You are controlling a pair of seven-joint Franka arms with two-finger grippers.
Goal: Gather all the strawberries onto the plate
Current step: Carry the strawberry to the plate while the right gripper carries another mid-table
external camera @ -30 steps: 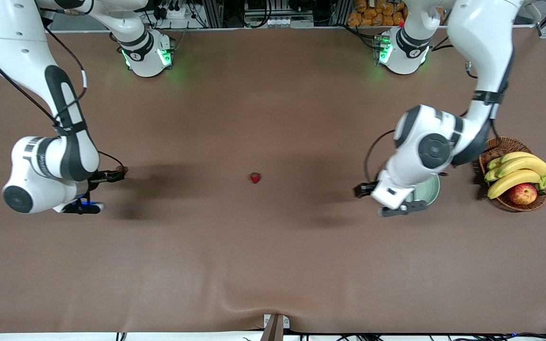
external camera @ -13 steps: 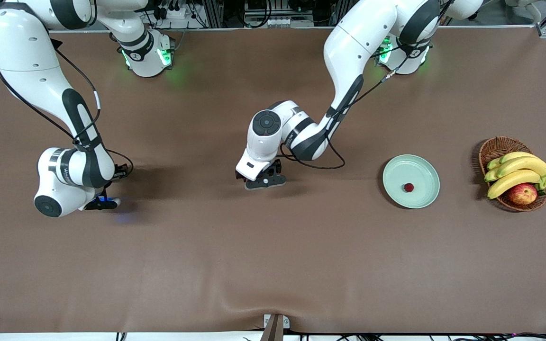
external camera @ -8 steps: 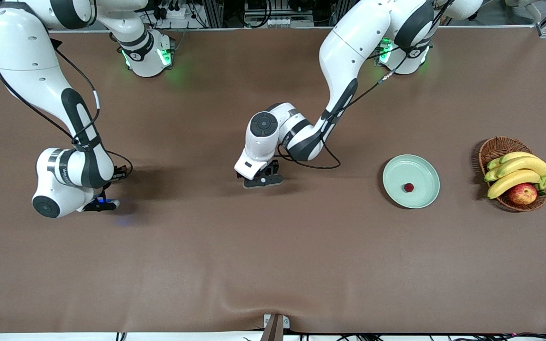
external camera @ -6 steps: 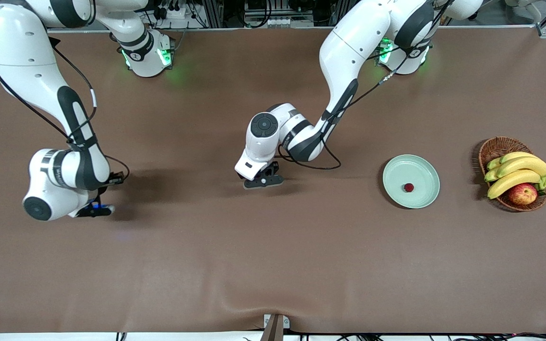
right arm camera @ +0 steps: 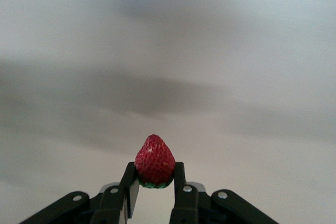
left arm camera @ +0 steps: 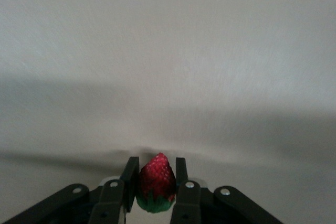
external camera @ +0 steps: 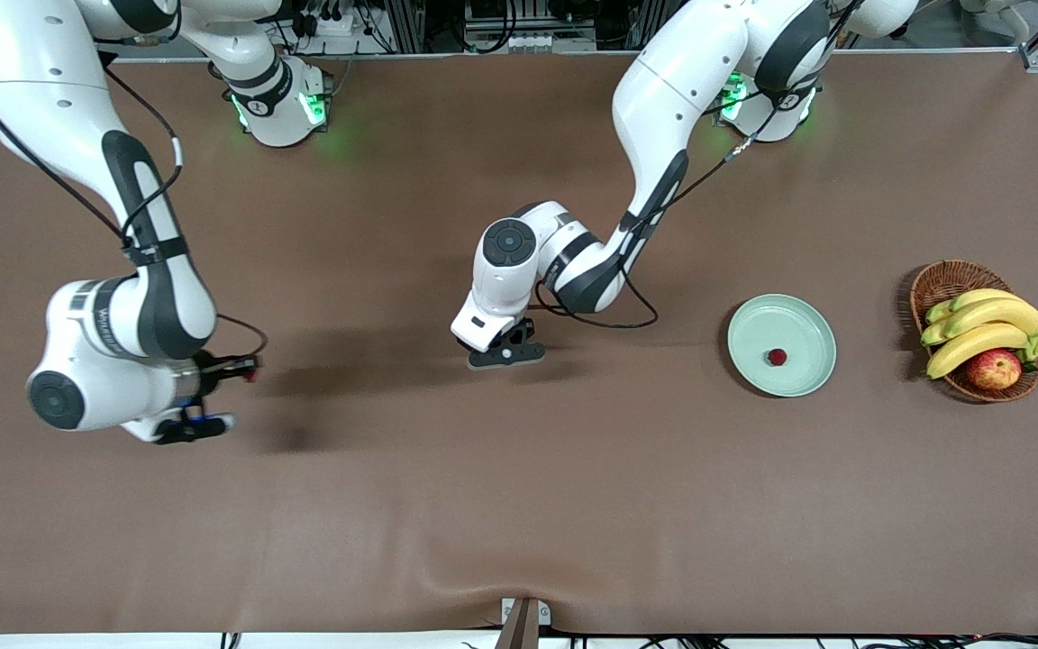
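Observation:
The pale green plate (external camera: 803, 326) lies toward the left arm's end of the table, with one strawberry (external camera: 778, 357) in it. My left gripper (left arm camera: 156, 163) is low over the middle of the table, shut on a second strawberry (left arm camera: 156, 181); the front view hides that berry under the hand (external camera: 499, 342). Toward the right arm's end, my right gripper (external camera: 247, 368) is shut on a third strawberry (right arm camera: 155, 161), whose red tip (external camera: 252, 370) shows past the fingers.
A brown wicker basket (external camera: 942, 275) stands beside the plate, at the left arm's end of the table. It holds bananas (external camera: 987, 324) and a red-yellow apple (external camera: 994, 368). The brown table cover (external camera: 519, 505) has a slight wrinkle at its front edge.
My left gripper has shut on the middle strawberry. The right arm has swung with its strawberry a little toward the front camera and toward the table's middle.

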